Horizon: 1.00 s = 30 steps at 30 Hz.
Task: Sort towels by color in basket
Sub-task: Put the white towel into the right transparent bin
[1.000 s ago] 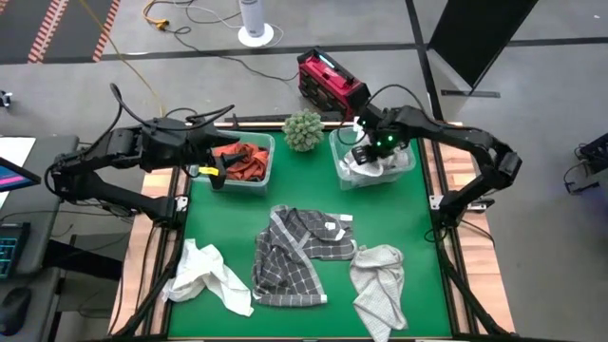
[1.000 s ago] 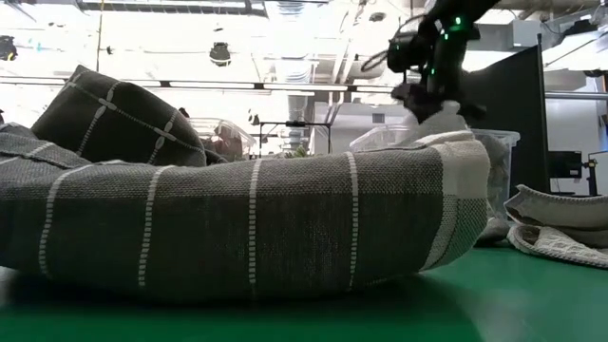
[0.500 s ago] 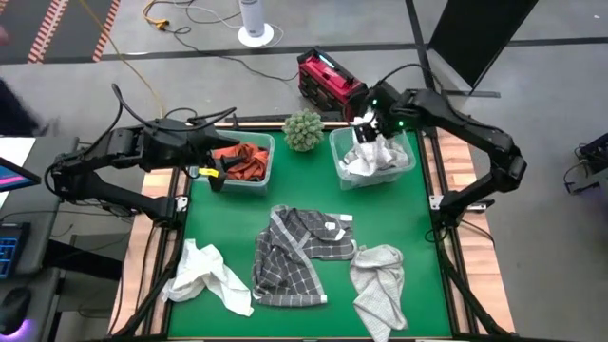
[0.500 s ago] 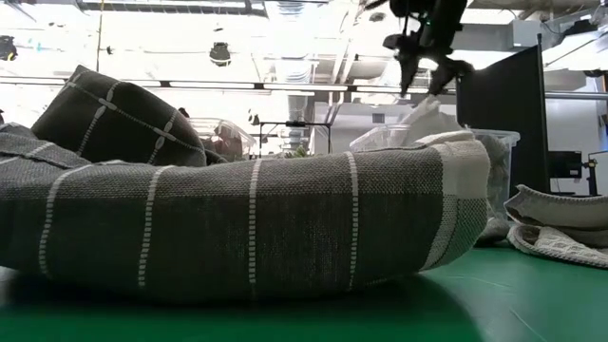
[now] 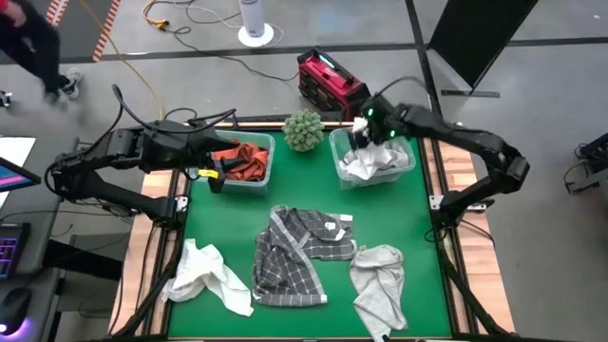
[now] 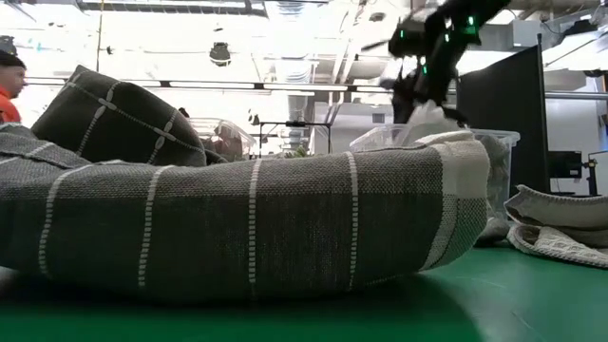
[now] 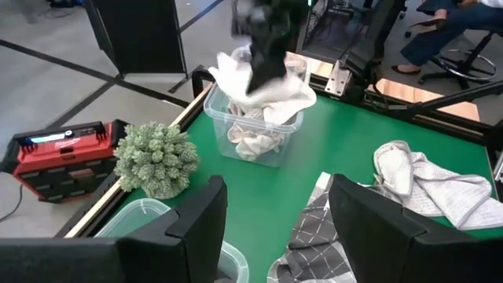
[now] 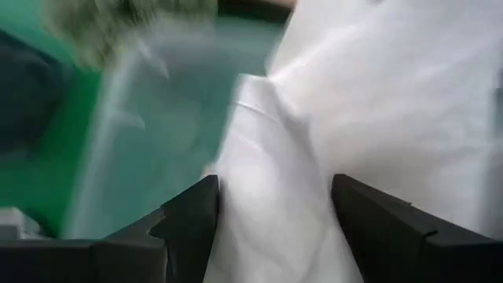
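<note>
Lowered again since half a second ago, the right claw [image 5: 369, 133] sits just above the white towel [image 5: 366, 161] heaped in the clear bin [image 5: 408, 163] at about one o'clock on the green surface [image 5: 418, 218]. Its fingers [image 8: 192, 212] stand parted with white cloth between them; whether they grip it I cannot tell. At eleven o'clock the left claw [image 5: 220, 171], released, rests at the bin [image 5: 266, 176] holding the rust-orange towel [image 5: 242, 159]. Toward six o'clock lies the dark grey plaid towel [image 5: 294, 252], the white one [image 5: 204, 275] at seven, the grid-lined one [image 5: 378, 285] at five. A person [image 5: 33, 43] walks beyond the surface.
</note>
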Motion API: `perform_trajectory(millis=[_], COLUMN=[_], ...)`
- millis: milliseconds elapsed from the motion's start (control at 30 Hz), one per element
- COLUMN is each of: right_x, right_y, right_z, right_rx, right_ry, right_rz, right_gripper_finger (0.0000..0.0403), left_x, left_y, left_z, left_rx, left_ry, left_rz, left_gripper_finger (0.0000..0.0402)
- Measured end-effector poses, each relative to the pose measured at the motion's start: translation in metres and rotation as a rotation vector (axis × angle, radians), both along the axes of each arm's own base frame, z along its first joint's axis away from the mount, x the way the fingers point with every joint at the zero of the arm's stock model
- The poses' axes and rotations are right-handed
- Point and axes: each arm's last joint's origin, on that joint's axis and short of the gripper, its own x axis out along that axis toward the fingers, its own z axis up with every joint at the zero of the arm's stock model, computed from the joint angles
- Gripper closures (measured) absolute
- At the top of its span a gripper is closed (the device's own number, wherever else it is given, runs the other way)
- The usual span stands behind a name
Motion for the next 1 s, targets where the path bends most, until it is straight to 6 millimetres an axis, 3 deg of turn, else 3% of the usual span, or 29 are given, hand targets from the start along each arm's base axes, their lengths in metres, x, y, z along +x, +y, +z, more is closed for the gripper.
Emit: perform_trajectory(millis=[167, 300, 400, 633, 767, 900, 1000], right_x=[-0.009, -0.016, -0.017, -0.019, -0.021, -0.012, 0.003], right_y=[0.005, 0.003, 0.001, 0.002, 0.008, 0.012, 0.012], right_z=[-0.055, -0.066, -0.053, 0.013, 0.038, 0.033, 0.006], right_rx=[0.071, 0.098, 0.108, 0.044, 0.047, 0.132, 0.176], right_ry=[-0.012, -0.006, -0.024, -0.108, -0.169, -0.209, -0.123], right_rz=[-0.048, -0.069, -0.061, -0.054, 0.0, 0.102, 0.158], right_gripper_finger=[0.0121, 0.0121, 0.0122, 0.0122, 0.0122, 0.0122, 0.0122], left_x=[0.0, 0.0, 0.0, 0.0, 0.0, 0.0, 0.0], left_y=[0.0, 0.001, 0.001, 0.001, 0.001, 0.001, 0.001], left_z=[0.0, 0.0, 0.0, 0.0, 0.001, 0.001, 0.002], left_rx=[0.002, 0.014, 0.017, 0.0, -0.009, -0.017, -0.018], left_ry=[0.0, 0.0, -0.001, -0.007, -0.02, -0.025, -0.03], left_rz=[0.003, 0.027, 0.033, 0.033, 0.032, 0.035, 0.036], left_gripper_finger=[0.0189, 0.0189, 0.0189, 0.0189, 0.0189, 0.0189, 0.0189])
